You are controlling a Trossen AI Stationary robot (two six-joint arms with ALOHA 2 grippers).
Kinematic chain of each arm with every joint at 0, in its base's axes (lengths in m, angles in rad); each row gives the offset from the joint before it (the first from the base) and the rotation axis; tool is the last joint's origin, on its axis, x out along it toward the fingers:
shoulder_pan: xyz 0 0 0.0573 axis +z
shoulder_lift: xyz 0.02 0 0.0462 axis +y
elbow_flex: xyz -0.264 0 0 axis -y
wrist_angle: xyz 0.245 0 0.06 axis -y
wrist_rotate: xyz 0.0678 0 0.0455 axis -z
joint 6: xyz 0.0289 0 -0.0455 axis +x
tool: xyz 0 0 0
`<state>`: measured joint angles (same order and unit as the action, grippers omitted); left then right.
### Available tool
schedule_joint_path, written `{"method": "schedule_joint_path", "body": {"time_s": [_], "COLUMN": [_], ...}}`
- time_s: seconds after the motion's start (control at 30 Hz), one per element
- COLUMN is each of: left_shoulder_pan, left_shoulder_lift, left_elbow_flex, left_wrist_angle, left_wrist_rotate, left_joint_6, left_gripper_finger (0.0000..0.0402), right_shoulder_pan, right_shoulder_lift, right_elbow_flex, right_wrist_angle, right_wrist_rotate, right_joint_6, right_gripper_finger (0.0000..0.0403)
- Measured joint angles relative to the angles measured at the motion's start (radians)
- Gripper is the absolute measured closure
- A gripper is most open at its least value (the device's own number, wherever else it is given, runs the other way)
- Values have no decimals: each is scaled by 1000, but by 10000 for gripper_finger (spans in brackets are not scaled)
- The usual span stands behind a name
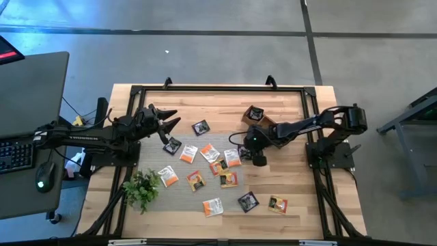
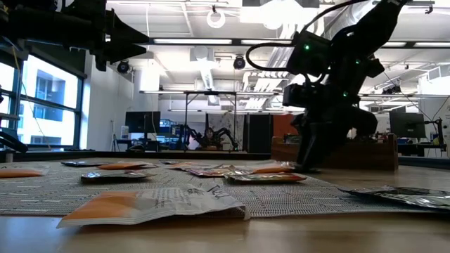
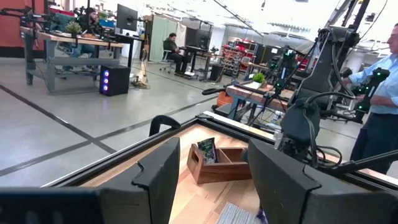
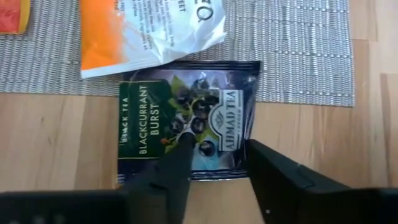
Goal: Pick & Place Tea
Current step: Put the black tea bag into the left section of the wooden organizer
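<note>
Several small flat tea sachets, orange-and-white (image 1: pixel 188 154) and black (image 1: pixel 200 127), lie scattered on a grey woven mat (image 1: pixel 179 198). One black "Blackcurrant Burst" sachet (image 4: pixel 186 121) lies flat at the mat's right edge, half on the mat (image 4: pixel 298 50) and half on bare wood. An orange-and-white sachet (image 4: pixel 146 31) overlaps its left edge. My right gripper (image 4: pixel 217 146) (image 1: pixel 257 158) (image 2: pixel 309 165) points steeply down over it, open. My left gripper (image 1: pixel 171 123) (image 3: pixel 214 180) waits open above the table's left side, level and holding nothing. My right gripper comes at the black sachet from above, slanting steeply down. One fingertip (image 4: pixel 184 142) stands over the printed face near its middle (image 4: pixel 186 124), the other fingertip (image 4: pixel 256 149) at its side edge (image 4: pixel 254 118). Whether they touch it I cannot tell. The sachet lies flat.
A wooden box (image 1: pixel 258 115) (image 3: pixel 217 163) with a black sachet standing in it sits at the far right of the table, just behind my right gripper. A green plant sprig (image 1: pixel 141 188) lies at the mat's near left corner. A person (image 3: pixel 379 106) stands beyond the table.
</note>
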<state>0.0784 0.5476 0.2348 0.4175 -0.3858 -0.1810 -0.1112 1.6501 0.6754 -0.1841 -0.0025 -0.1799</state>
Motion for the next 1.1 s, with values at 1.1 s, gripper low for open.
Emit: {"method": "schedule_joint_path", "body": {"time_s": [1.1], "left_shoulder_pan": [0], "left_shoulder_lift": [326], "left_elbow_flex": [113], "left_wrist_angle": [254], "left_wrist_rotate": [27], "left_joint_6": [-90], "left_gripper_finger": [213], "right_shoulder_pan": [-70], "right_shoulder_lift": [-216], "right_elbow_flex": [-8], "right_wrist_angle": [920], "right_wrist_rotate": [283], "right_joint_6": [198], "right_gripper_finger": [377]}}
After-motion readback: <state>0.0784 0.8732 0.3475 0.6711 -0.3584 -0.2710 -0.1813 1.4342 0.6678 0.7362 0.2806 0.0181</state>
